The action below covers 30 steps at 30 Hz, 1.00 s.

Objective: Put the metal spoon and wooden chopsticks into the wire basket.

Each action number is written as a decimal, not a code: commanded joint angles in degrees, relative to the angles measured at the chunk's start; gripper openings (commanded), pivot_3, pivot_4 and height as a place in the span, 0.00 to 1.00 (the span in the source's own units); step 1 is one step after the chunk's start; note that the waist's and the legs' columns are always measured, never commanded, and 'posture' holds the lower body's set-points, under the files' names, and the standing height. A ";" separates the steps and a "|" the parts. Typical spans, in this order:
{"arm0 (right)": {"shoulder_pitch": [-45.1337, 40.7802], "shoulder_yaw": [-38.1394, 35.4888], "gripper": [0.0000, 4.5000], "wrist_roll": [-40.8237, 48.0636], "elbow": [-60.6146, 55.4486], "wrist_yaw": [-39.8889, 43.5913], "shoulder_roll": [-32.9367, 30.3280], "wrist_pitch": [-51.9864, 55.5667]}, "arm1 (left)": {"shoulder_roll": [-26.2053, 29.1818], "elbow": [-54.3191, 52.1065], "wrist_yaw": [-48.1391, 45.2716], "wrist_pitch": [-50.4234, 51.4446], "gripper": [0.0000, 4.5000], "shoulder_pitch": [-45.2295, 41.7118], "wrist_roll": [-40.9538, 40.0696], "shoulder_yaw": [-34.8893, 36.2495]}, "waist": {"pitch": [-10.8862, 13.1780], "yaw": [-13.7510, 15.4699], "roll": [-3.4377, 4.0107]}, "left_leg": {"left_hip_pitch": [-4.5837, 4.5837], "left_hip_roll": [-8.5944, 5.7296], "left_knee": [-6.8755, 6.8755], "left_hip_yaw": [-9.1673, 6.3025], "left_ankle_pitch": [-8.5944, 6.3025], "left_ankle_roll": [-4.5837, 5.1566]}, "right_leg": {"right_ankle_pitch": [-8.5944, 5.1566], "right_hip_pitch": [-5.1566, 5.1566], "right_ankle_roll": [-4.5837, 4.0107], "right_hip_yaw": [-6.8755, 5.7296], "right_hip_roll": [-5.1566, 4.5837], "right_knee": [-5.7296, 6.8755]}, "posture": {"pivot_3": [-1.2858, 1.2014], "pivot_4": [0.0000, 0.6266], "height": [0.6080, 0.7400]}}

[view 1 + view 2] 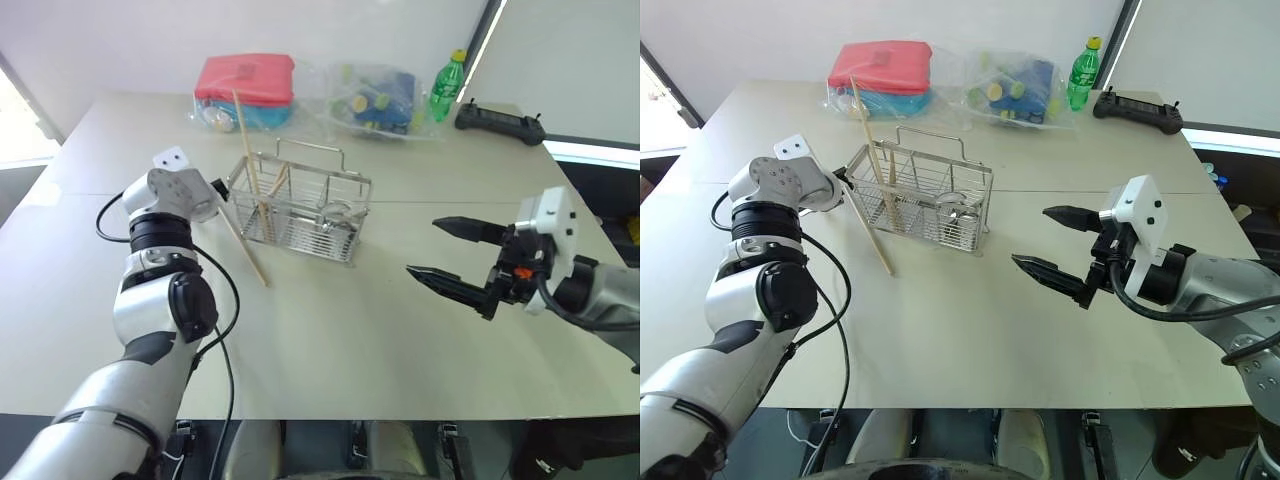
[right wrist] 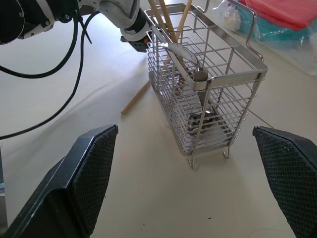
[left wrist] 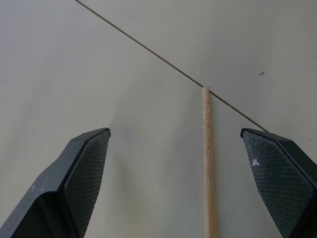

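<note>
Left wrist view is showing the left pincer (image 3: 176, 183) spread wide over the worktop (image 3: 74, 59), with one of the wooden chopsticks (image 3: 208, 163) lying flat between its two fingers (image 3: 84, 173) and nearer to one than the other, neither finger touching it. Head views are showing that same stick lying on the worktop just beside the near left corner of the wire basket (image 1: 300, 205), while two more tan sticks are standing tilted in the basket's left compartment, one rising well above the rim. Right wrist view is showing the metal spoon (image 2: 181, 62), shiny with a thin handle, already resting inside the basket, its handle leaning across the wires. By this reading, the step in hand is the pickup of the last chopstick. Next move is calling for the fingers to sink until they are bracketing the stick, close on it, then lift and tip it into the basket; a thin round stick is likely to roll or slip as the fingers close. Right pincer (image 1: 447, 252) is hovering well apart from the basket, spread and empty.
</note>
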 commanded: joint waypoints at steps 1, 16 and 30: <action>0.19 -2.10 1.00 0.97 -1.93 -0.70 0.47 -0.98 | 0.70 2.93 -1.44 -1.53 0.99 -2.55 -0.39 0.08 | -0.03 0.04 0.05 | 0.00 0.00 0.00 0.00 0.00 0.00 | 0.02 0.00 -0.03 0.00 0.00 0.00 | 0.52 0.24 0.58; 0.28 -2.35 1.00 1.72 -2.26 -2.32 0.96 -1.44 | 3.27 16.99 -7.72 -10.24 0.87 -5.87 2.39 -3.41 | -0.13 0.00 0.22 | 0.06 0.00 0.03 0.01 0.00 0.00 | -0.05 0.04 0.10 0.00 -0.01 0.03 | 0.52 0.24 0.58; -0.36 -2.61 1.00 2.78 -1.68 -3.24 0.90 -1.39 | 4.75 19.09 -7.91 -10.41 0.01 -6.24 1.92 -2.67 | -0.13 0.00 0.23 | 0.04 -0.01 0.03 0.00 0.00 0.00 | -0.05 0.05 0.08 0.00 -0.01 0.03 | 0.52 0.24 0.58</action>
